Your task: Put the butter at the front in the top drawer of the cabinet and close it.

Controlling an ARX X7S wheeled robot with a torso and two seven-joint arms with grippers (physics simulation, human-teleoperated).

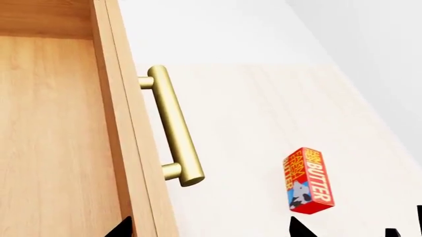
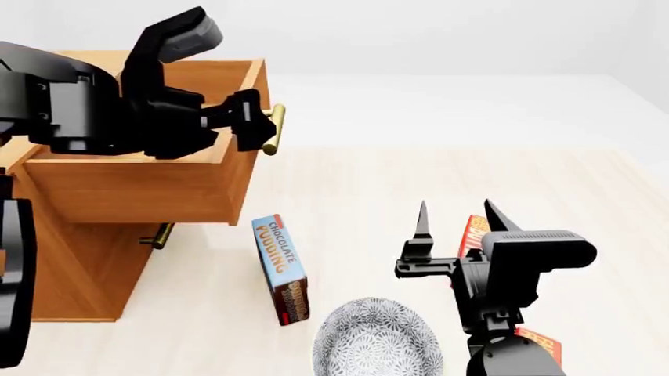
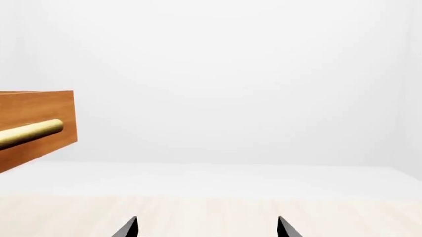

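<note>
The cabinet (image 2: 74,266) stands at the left with its top drawer (image 2: 146,188) pulled out and the inside (image 1: 53,128) bare. My left gripper (image 2: 249,119) is open and hovers at the drawer's front edge by the brass handle (image 1: 175,128), holding nothing. One red butter carton (image 2: 472,233) stands on the floor right behind my right gripper (image 2: 460,219), which is open, empty and points up. The left wrist view shows this carton (image 1: 309,180) too. A second butter carton (image 2: 540,345) lies nearer to me at the bottom right, partly hidden by the right arm.
A blue chocolate pudding box (image 2: 282,268) stands on the floor below the open drawer. Close to me sits a patterned bowl (image 2: 377,343). The lower drawer's handle (image 2: 159,235) shows under the top drawer. The pale floor runs to a white wall.
</note>
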